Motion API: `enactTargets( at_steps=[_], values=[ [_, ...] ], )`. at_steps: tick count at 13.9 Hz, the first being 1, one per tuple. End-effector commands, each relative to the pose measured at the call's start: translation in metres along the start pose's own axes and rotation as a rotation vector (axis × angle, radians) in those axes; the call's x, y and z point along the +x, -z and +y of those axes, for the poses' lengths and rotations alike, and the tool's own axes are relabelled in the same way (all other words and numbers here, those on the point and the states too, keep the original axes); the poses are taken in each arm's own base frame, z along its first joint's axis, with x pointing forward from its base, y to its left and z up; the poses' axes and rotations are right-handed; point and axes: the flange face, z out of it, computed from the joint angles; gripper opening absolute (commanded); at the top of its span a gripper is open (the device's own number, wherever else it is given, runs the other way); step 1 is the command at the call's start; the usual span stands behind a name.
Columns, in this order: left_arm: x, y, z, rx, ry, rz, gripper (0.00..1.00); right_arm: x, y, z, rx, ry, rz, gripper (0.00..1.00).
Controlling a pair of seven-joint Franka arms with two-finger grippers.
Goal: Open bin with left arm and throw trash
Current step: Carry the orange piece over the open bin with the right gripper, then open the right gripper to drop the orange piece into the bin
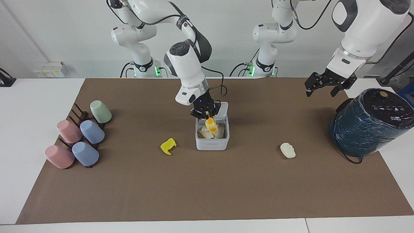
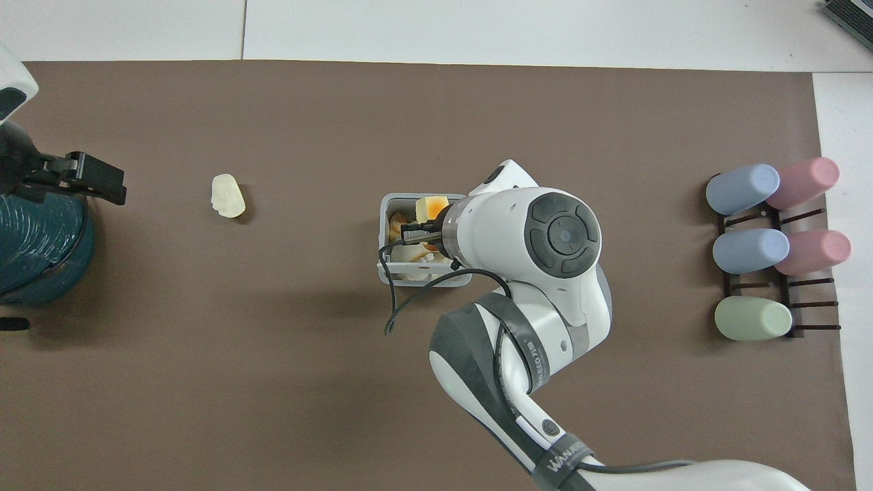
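The white bin (image 1: 212,144) (image 2: 383,235) stands mid-mat with its lid (image 1: 223,110) up and pale scraps inside. My right gripper (image 1: 207,117) (image 2: 417,230) hangs over the bin's opening, starting to let go of the yellow-orange block (image 1: 211,125) (image 2: 431,204) above the scraps. A bright yellow scrap (image 1: 168,146) lies on the mat beside the bin toward the right arm's end; the arm hides it from overhead. An off-white lump (image 1: 287,150) (image 2: 227,196) lies toward the left arm's end. My left gripper (image 1: 321,92) (image 2: 102,185) hovers open and empty beside the teal cylinder.
A big teal wrapped cylinder (image 1: 368,121) (image 2: 37,252) lies at the left arm's end of the mat. A dark rack with several pastel cups (image 1: 81,136) (image 2: 771,245) sits at the right arm's end. A brown mat (image 1: 207,187) covers the table.
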Motion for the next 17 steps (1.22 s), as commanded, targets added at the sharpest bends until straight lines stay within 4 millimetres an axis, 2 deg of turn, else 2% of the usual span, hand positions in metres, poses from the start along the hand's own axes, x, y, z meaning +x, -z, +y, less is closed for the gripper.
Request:
enactTargets(
  at_steps=[1, 5, 9, 11, 12, 13, 17],
  values=[
    [-0.010, -0.005, -0.001, 0.026, -0.018, 0.024, 1.00, 0.000, 0.000, 0.002, 0.014, -0.028, -0.009, 0.69],
    [-0.011, -0.021, 0.000, 0.025, -0.021, 0.030, 1.00, -0.002, -0.001, -0.001, 0.015, -0.025, -0.010, 0.76],
    [-0.013, -0.022, 0.001, 0.023, -0.022, 0.017, 1.00, -0.004, 0.000, -0.006, 0.017, -0.046, -0.010, 0.82],
    [-0.015, -0.023, 0.000, 0.023, -0.022, 0.010, 1.00, -0.004, 0.001, -0.007, 0.019, -0.047, -0.008, 0.89],
    [-0.015, -0.022, 0.000, 0.023, -0.022, 0.012, 1.00, -0.003, 0.001, -0.007, 0.020, -0.047, -0.005, 0.98],
    [-0.015, -0.021, 0.001, 0.022, -0.024, 0.013, 1.00, -0.002, 0.002, -0.008, 0.023, -0.049, -0.001, 1.00],
    [-0.014, -0.021, 0.002, 0.019, -0.025, 0.021, 1.00, 0.001, 0.007, -0.008, 0.025, -0.050, 0.005, 1.00]
  ],
)
